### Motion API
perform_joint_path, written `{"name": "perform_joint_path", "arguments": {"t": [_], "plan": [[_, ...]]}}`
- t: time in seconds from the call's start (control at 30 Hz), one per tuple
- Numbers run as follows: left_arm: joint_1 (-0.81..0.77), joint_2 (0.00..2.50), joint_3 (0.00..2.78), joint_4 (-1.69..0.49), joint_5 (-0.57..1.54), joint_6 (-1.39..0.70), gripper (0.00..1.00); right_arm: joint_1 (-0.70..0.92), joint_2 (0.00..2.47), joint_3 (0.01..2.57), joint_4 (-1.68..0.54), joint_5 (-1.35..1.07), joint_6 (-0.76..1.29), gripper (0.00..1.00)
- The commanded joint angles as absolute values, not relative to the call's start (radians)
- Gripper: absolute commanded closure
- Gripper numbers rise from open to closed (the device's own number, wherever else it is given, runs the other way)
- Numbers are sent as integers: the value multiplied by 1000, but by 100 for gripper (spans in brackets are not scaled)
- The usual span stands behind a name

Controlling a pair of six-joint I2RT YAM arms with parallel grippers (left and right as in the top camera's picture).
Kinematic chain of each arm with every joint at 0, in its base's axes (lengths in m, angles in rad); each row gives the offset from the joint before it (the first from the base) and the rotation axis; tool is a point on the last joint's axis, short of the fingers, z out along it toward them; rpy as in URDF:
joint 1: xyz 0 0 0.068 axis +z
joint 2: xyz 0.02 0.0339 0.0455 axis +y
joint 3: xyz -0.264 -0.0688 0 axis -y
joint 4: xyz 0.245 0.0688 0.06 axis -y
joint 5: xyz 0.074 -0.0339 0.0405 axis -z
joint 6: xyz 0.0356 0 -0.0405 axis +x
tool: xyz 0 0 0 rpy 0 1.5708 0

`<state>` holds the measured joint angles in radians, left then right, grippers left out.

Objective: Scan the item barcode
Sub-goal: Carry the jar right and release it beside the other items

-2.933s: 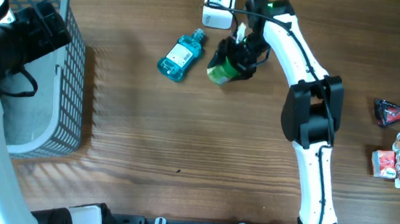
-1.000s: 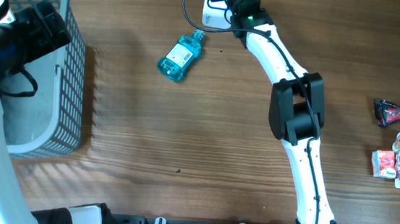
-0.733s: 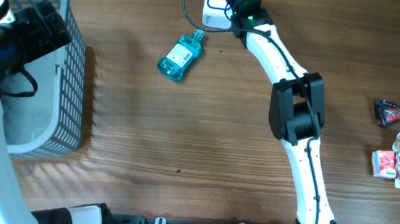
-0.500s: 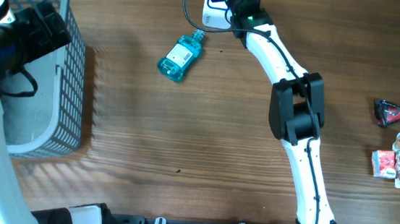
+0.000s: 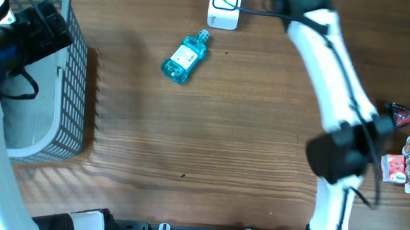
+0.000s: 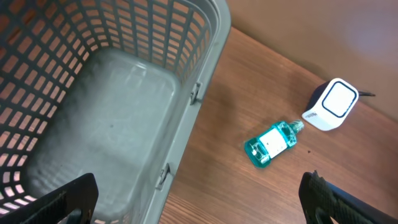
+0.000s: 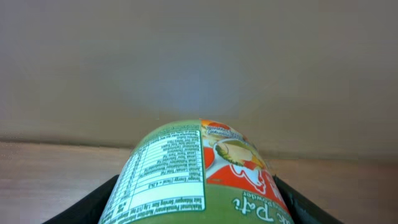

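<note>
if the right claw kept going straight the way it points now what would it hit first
Probably the plain beige wall; beyond the green-labelled jar the right claw holds, nothing else shows, distance unclear.

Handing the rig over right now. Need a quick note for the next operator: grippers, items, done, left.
Left gripper: open, empty, above the grey basket, which looks empty.
Right gripper: shut on the green jar, printed label facing the wrist camera.
White scanner: far table edge; the right arm's wrist is just beside it.
Blue bottle: on its side near the scanner.
Done: jar picked up; no scan confirmed.
Left: show the jar's barcode to the scanner.
</note>
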<state>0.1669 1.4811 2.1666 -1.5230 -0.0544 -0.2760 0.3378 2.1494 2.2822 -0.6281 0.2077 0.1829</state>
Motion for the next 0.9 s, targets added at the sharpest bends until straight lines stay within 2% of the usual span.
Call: {"name": "perform_joint_path", "arguments": {"t": [0.0,0.13,0.23,0.37,0.53,0.73,0.87], "plan": [[175,1482,2175,-1521,-50,-277,0,239,2062,2296,-847,503,294,52],[175,1482,2175,-1521,-49,-278,0,55,2053,2296,-1178,451,514,51],[175,1482,2175,-1521,-49,-277,0,-91,2077,2295,-1267,340,566,53],[175,1482,2175,-1521,-50,-277,0,-295,2140,2289,-1241,168,579,54],[175,1482,2175,-1521,-49,-277,0,-443,2245,2289,-1192,132,661,54],[175,1482,2175,-1521,-50,-277,0,-506,2411,2289,-1164,79,797,49],[175,1482,2175,-1521,-49,-277,0,-507,2513,2289,-1165,57,890,48]]}}
